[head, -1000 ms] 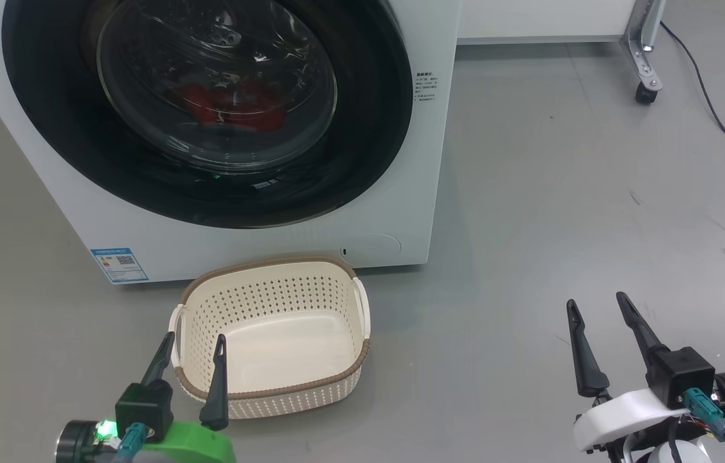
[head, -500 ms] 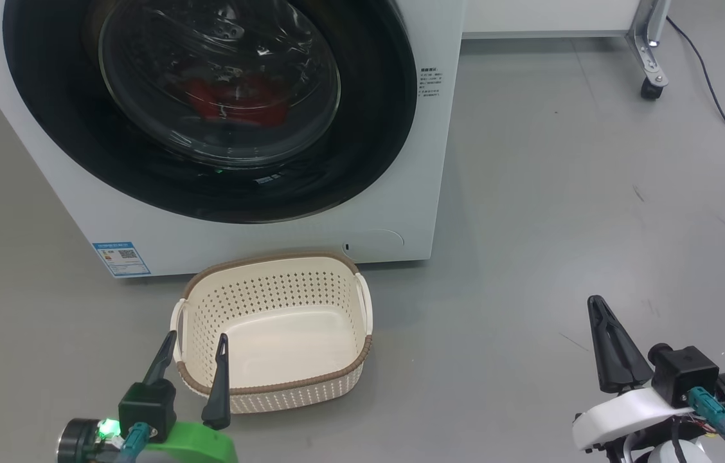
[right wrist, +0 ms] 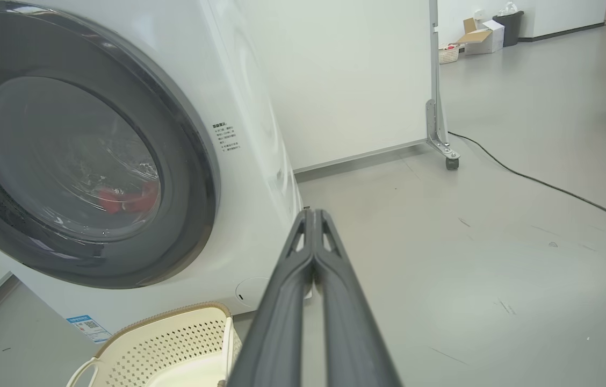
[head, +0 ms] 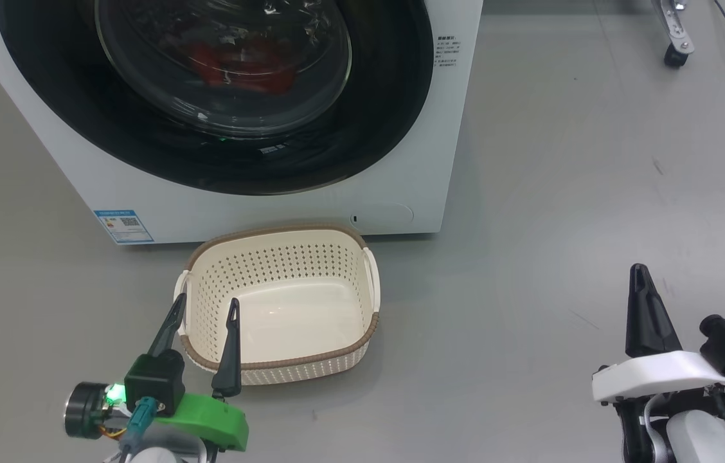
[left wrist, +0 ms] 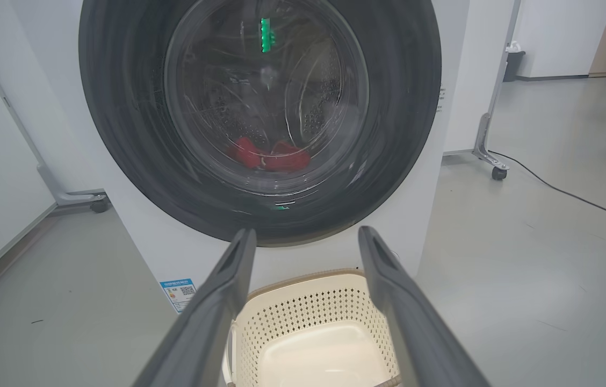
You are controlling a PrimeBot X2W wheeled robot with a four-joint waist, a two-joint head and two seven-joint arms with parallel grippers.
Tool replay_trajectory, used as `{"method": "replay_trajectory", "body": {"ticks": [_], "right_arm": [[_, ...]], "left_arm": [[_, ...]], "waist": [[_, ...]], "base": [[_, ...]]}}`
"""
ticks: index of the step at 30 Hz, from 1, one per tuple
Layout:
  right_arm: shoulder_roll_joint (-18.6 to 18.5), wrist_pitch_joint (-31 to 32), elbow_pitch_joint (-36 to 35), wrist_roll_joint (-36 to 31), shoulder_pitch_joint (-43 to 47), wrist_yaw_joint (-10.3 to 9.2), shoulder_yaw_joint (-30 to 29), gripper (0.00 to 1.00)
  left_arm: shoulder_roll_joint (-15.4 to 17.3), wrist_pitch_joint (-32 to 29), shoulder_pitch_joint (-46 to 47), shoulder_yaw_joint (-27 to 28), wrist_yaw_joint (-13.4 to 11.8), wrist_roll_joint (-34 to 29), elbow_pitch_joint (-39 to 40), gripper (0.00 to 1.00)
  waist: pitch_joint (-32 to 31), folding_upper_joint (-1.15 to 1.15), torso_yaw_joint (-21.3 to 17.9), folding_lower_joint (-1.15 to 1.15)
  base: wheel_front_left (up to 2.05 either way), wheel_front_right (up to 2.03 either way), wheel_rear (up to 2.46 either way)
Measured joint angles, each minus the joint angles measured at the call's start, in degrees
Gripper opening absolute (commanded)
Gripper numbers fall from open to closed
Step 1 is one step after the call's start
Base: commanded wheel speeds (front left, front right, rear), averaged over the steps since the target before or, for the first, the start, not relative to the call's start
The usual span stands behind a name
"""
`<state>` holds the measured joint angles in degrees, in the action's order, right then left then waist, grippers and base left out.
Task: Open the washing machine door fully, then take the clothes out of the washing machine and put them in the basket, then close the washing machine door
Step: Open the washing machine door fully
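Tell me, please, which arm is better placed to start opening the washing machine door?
Probably the right. The right gripper is shut to a thin tip, aimed near the right front corner of the washing machine. The left gripper hangs open over the basket.

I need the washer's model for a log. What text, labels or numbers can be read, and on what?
Nothing is legible.
Blue label with QR code, washer's lower left front: too small to read.
Print block right of the door: too small to read.
Small sticker on the door's lower rim: blurred.
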<state>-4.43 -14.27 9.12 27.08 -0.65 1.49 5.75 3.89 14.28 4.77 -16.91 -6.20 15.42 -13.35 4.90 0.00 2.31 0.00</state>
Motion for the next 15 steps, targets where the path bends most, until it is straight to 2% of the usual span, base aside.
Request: {"method": "replay_trajectory", "body": {"ticks": [7,15], "right_arm": [[1.0,1.0,0.9,10.1,-4.9,2.89,-3.3,0.00],[1.4,6.6,2.8,28.8,-13.3,4.35,-9.4,0.00]], "left_arm": [[-0.5,0.0,2.2,-0.2,0.0,-0.4,1.8,1.00],[-0.9,0.2,5.3,-0.8,0.0,-0.9,3.9,1.00]], "waist": [[3.2,0.00,1.0,0.00],[7.9,0.00,2.3,0.00]], "base": [[0.00,0.00,0.00],[0.00,0.00,0.00]]}}
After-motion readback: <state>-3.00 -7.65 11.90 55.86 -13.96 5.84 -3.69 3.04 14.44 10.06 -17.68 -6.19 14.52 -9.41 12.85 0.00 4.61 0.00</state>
